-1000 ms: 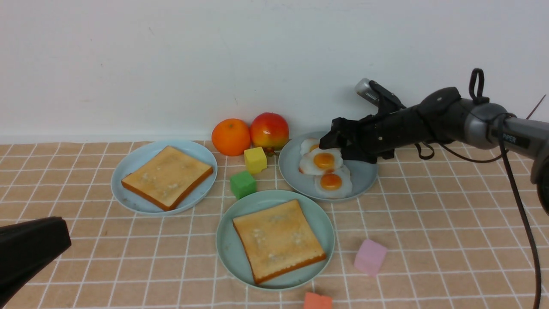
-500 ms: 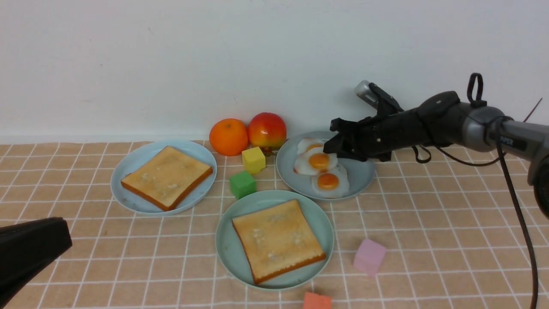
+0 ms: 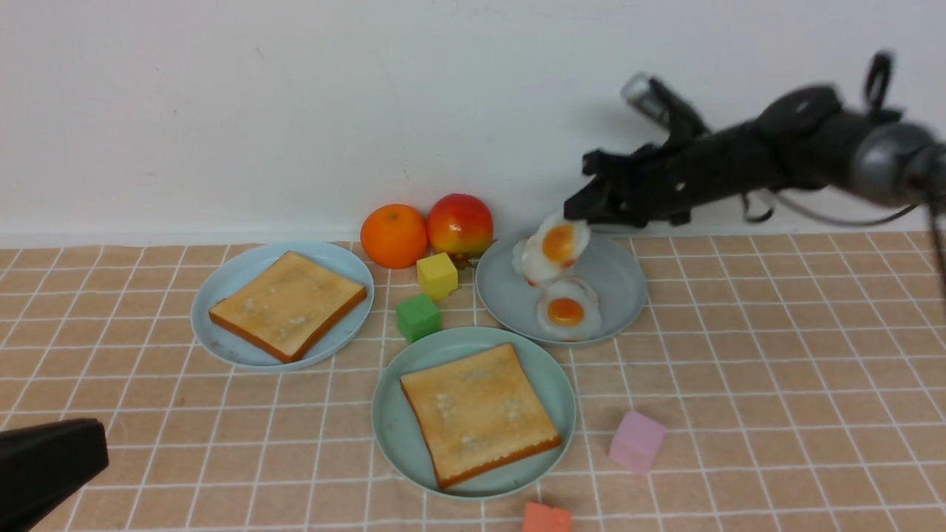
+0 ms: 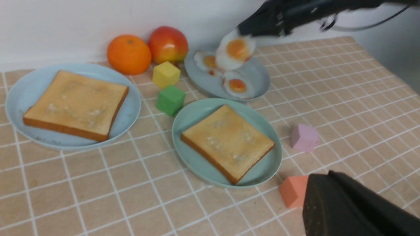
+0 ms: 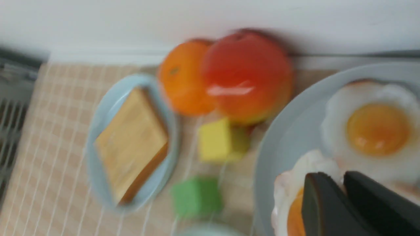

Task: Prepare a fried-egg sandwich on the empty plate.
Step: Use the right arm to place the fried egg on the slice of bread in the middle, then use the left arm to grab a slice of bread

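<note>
My right gripper (image 3: pixel 575 214) is shut on the white edge of a toy fried egg (image 3: pixel 556 247), which hangs tilted in the air over the grey-blue plate (image 3: pixel 621 288). The right wrist view shows the gripper (image 5: pixel 341 178) pinching that egg (image 5: pixel 308 164). Two more eggs lie on that plate, one in front (image 3: pixel 567 310) and one partly hidden behind (image 3: pixel 519 255). The mint-green plate (image 3: pixel 392 436) in front holds one toast slice (image 3: pixel 479 410). A second toast slice (image 3: pixel 288 304) lies on the sky-blue plate (image 3: pixel 222 284) at the left. My left gripper (image 3: pixel 44 465) is shut and empty, high above the table at the near left.
An orange (image 3: pixel 394 235) and a red apple (image 3: pixel 461 224) stand by the back wall. A yellow cube (image 3: pixel 437 275) and a green cube (image 3: pixel 418 318) sit between the plates. A pink cube (image 3: pixel 637 442) and an orange-red cube (image 3: pixel 547 519) lie near the mint-green plate's front right.
My right gripper has closed on one egg and risen, lifting it off the grey-blue plate. My left gripper has sunk slightly lower in the front view.
</note>
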